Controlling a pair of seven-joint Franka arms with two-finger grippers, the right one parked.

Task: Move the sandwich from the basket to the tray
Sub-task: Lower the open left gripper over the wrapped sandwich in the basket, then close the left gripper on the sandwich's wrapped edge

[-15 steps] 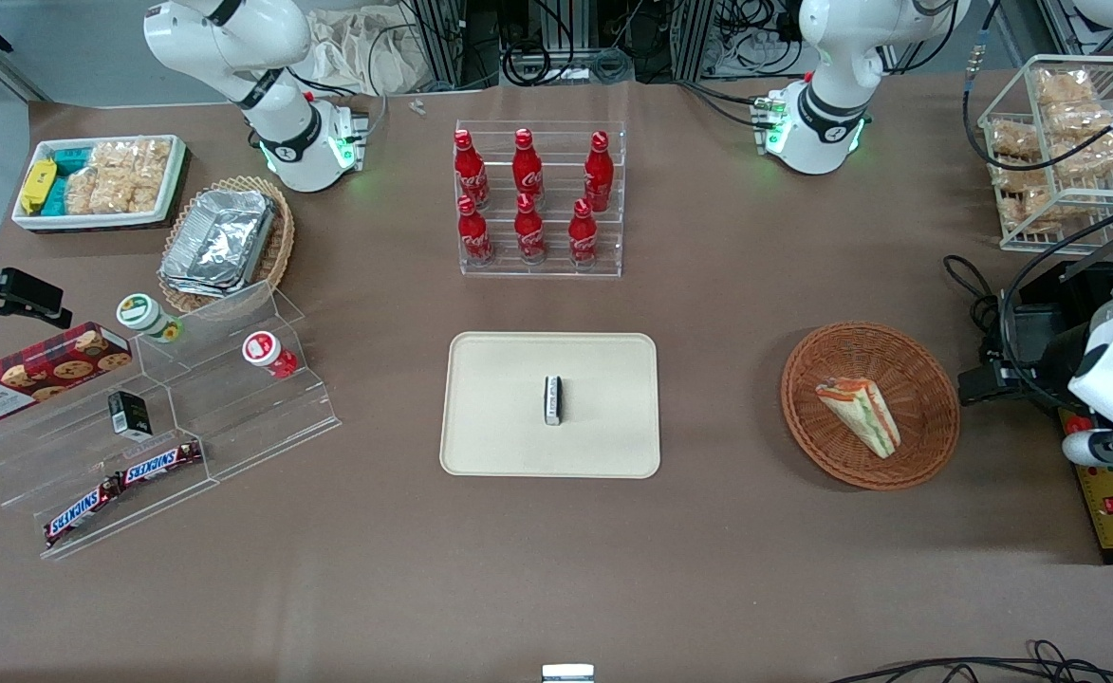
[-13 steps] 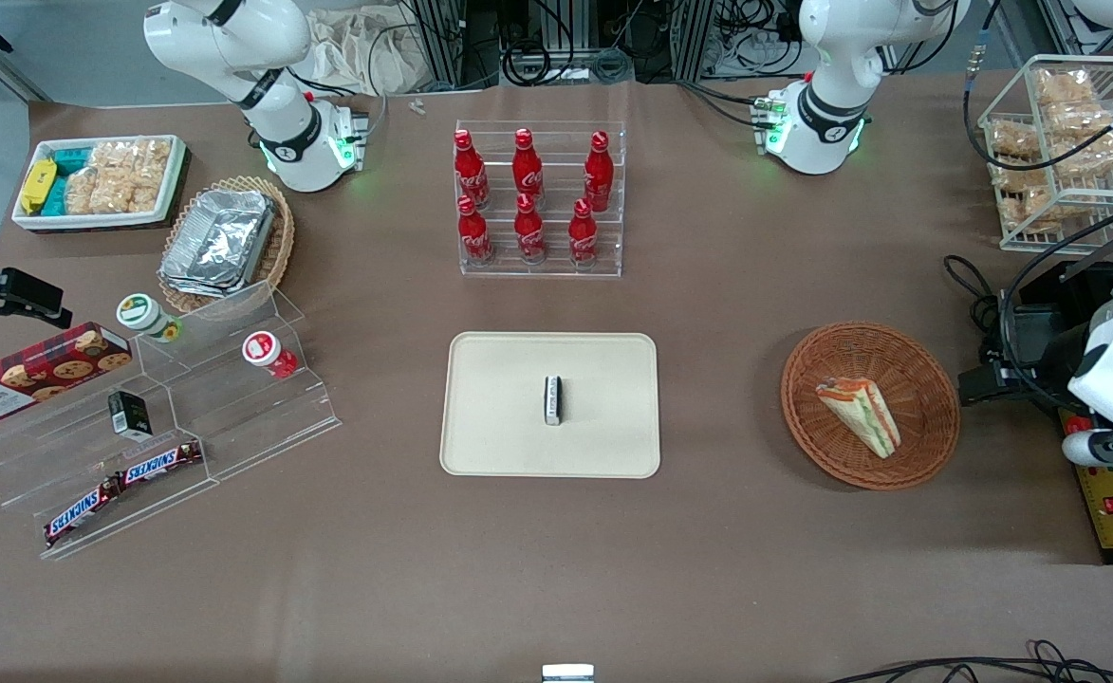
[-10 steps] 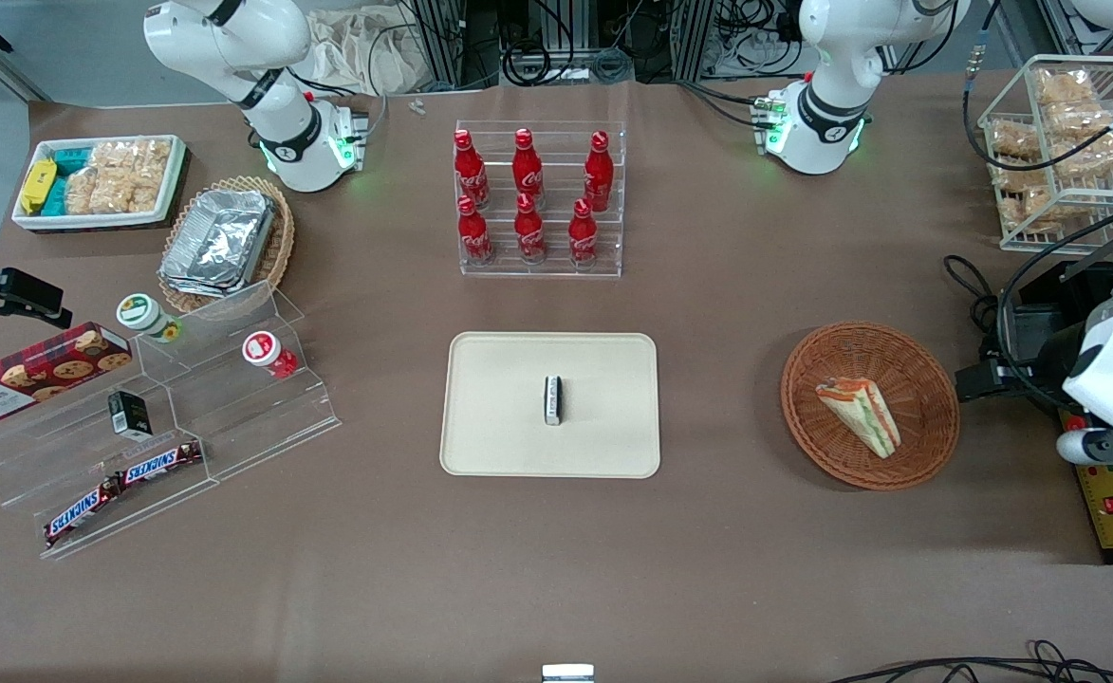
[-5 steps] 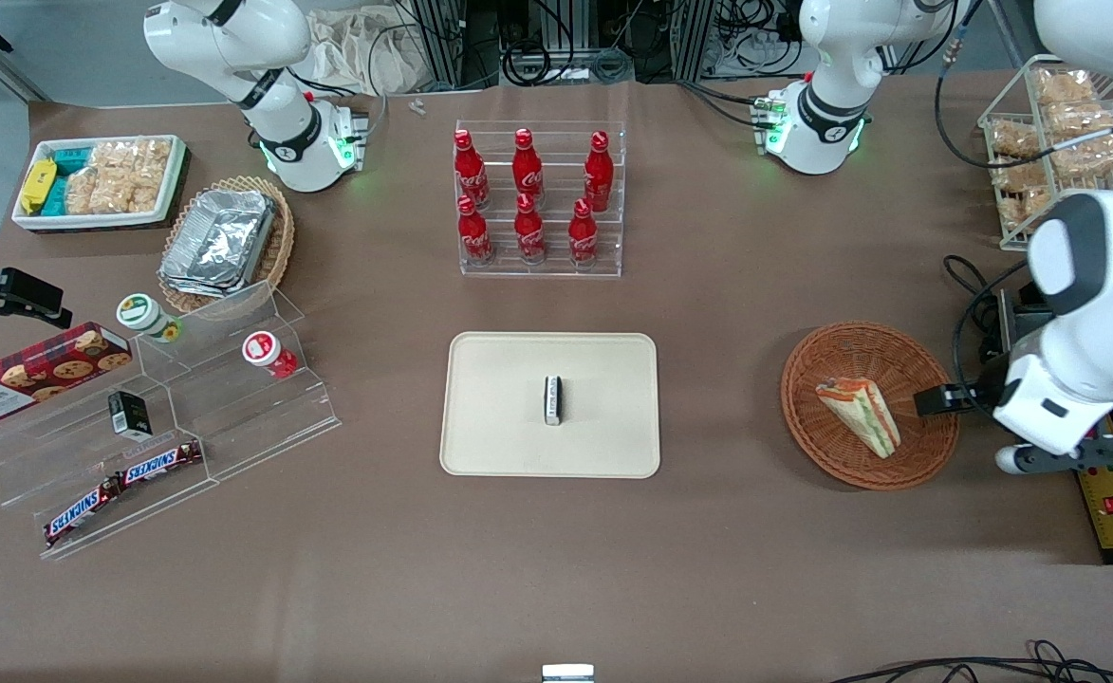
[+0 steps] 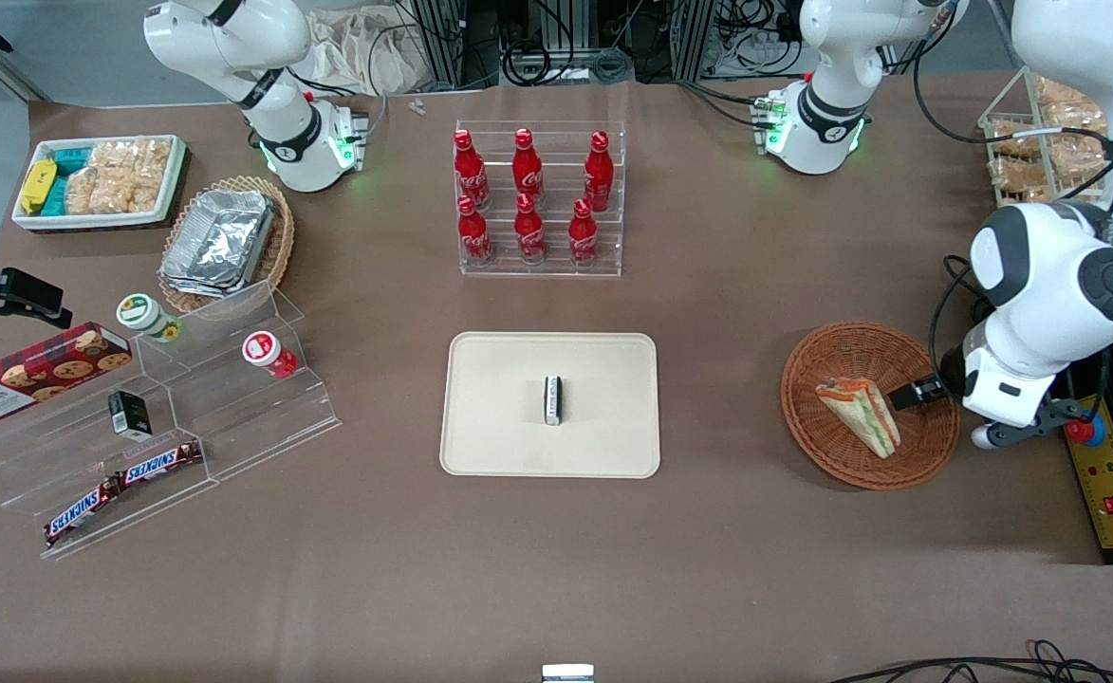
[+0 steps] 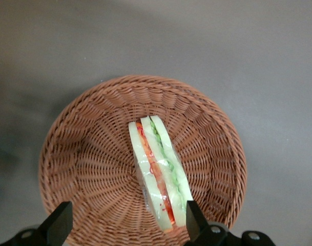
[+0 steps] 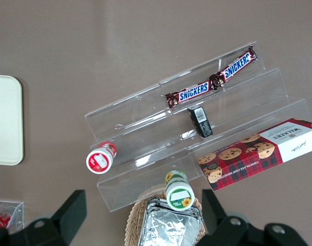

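Since a moment ago my gripper [image 6: 125, 225] has swung in over the basket [image 5: 926, 446], fingers [image 6: 60, 224] spread wide, empty. Below it the sandwich [image 6: 157, 171] lies on edge in the basket's middle; the tray [image 5: 499, 379] sits well apart on the desk [image 5: 708, 569], toward the parked arm

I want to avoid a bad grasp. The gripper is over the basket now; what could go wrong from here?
Possible risks, judged from this moment:

1. The open gripper hangs above the basket, but the sandwich lies slanted, nearer one finger, so the fingers may close off-centre.

2. The sandwich looks soft and wrapped, so a hard squeeze could crush it, or it could slip.

3. The tray holds a small block; the sandwich could land on it and tilt.
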